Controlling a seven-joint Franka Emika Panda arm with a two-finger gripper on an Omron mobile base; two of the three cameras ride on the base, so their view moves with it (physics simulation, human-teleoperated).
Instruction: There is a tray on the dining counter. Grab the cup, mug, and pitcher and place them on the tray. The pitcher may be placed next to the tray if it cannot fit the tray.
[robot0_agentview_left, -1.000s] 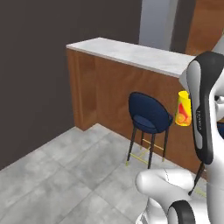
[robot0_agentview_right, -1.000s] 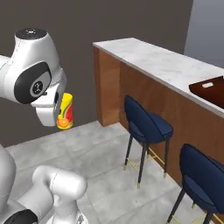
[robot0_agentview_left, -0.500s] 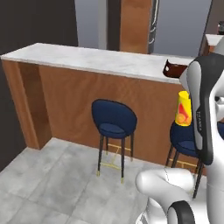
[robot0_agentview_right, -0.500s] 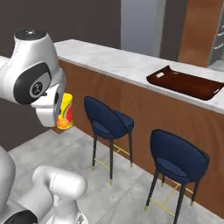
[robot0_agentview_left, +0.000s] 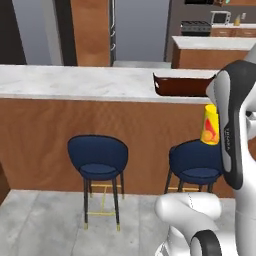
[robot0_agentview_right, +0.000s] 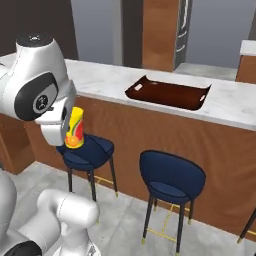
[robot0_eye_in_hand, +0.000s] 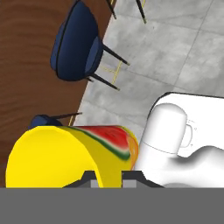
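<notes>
- Dining counter (robot0_agentview_left: 75, 82): long marble top with a wood-panelled front, running across both base views; the robot stands on the floor side, facing it.
- Navy stools (robot0_agentview_left: 98, 157): at least three tucked against the counter front, between base and counter. My read: they limit how close the base can park.
- Tray (robot0_agentview_right: 167, 94): dark reddish-brown, lying flat on the counter top. What shows of its inside looks bare, so as far as the pictures go, nothing is delivered yet. In the left base view its right end is hidden behind the arm.
- Arm: folded in close to the body, carrying above the height of the marble top.
- Hand (robot0_eye_in_hand: 107, 174): clamped on the cup, fingers tight on its near wall at the bottom of the hand view.
- Cup (robot0_agentview_right: 75, 129): yellow tumbler with red-orange mark, held well short of the tray and higher than the counter top.
- Progress, as a judgement: first of three items is picked and in transit, placement not done. About a third of the way at best.
- Left to do: carry the cup over the counter edge, reach to the tray, set it down upright, release. Then fetch mug and pitcher.
</notes>
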